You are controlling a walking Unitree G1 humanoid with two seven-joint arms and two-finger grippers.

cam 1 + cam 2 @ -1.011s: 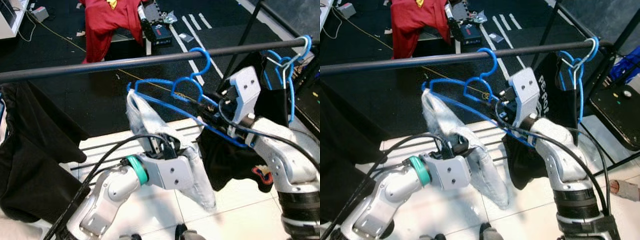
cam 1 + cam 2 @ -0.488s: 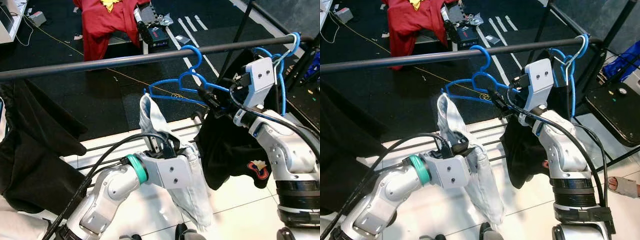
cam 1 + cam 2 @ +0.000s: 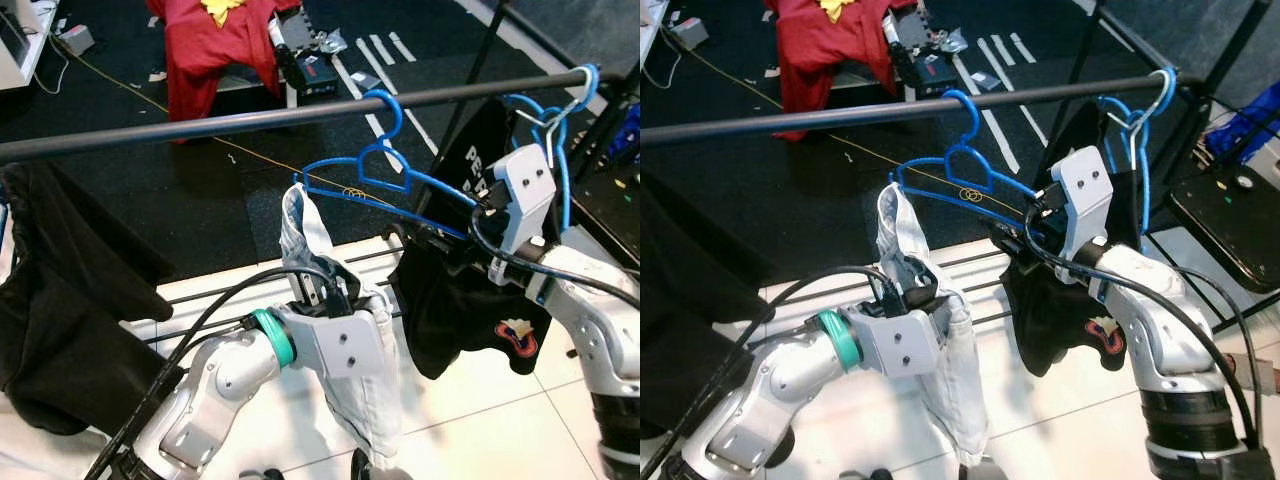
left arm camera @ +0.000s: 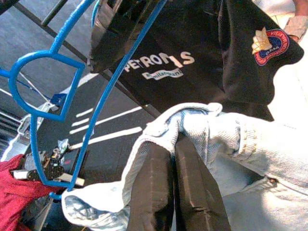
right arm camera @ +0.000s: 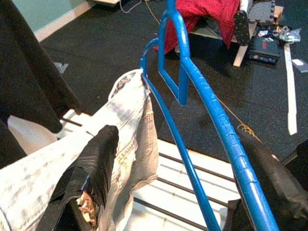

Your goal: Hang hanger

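The blue hanger (image 3: 385, 170) sits centre frame, hook over the rail (image 3: 250, 122), carrying pale jeans (image 3: 335, 300). The left tool (image 4: 173, 192) pinches the jeans, fingers pressed together. The right tool (image 5: 159, 192), fingers spread, straddles the hanger arm. Confirm the hook seats fully, then release slowly.

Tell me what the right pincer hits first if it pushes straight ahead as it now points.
Probably the blue hanger; the right pincer points at it, though depth is unclear.
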